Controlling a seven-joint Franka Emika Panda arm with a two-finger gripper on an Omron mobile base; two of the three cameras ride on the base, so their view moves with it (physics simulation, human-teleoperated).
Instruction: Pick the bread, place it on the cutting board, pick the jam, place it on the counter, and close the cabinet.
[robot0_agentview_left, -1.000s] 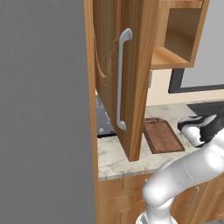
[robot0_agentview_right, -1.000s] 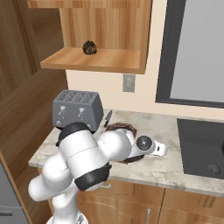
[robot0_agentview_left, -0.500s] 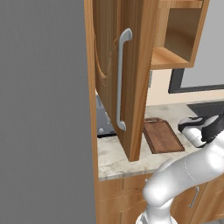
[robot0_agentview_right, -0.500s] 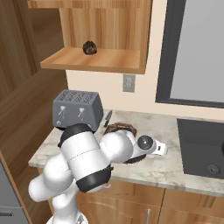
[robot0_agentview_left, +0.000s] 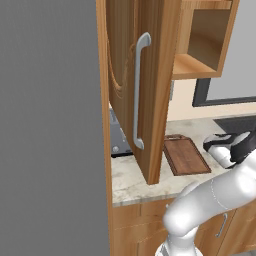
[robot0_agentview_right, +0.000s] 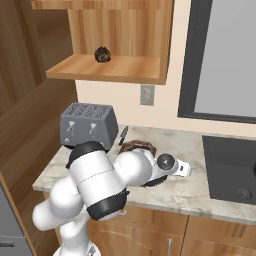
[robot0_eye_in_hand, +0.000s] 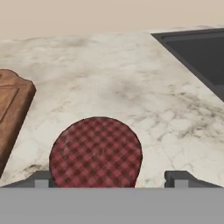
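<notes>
the jam (robot0_eye_in_hand: 96, 152) sits on the counter (robot0_eye_in_hand: 131, 87) right under the hand, its red checked lid at about six o'clock in the hand view, and the cutting board (robot0_eye_in_hand: 11, 109) lies just beside it at nine o'clock, with a thin strip of stone between them as far as i can tell. the gripper (robot0_eye_in_hand: 113, 178) has its two tips standing wide, one on each side of the lid and neither pressing it, so the claw looks fully spread and holding nothing; the jar stands on its own. from the left base view the hand is low over the worktop at three o'clock, past the board (robot0_agentview_left: 186, 156). the bread (robot0_agentview_right: 103, 55) is up on the open shelf at twelve o'clock in the right base view, so it is not on the board yet. it looks like a light, crusty lump, a little soft inside i would guess, so a gentle pinch across its middle should do, not a hard squeeze. the jar seems small, stiff and smooth, likely to slip or tip if caught high, so its sides below the lid are the place to hold. the cabinet (robot0_agentview_left: 145, 75) door hangs open toward the room, and its long grey handle (robot0_agentview_left: 138, 90) or the door's flat face is what i would push.
</notes>
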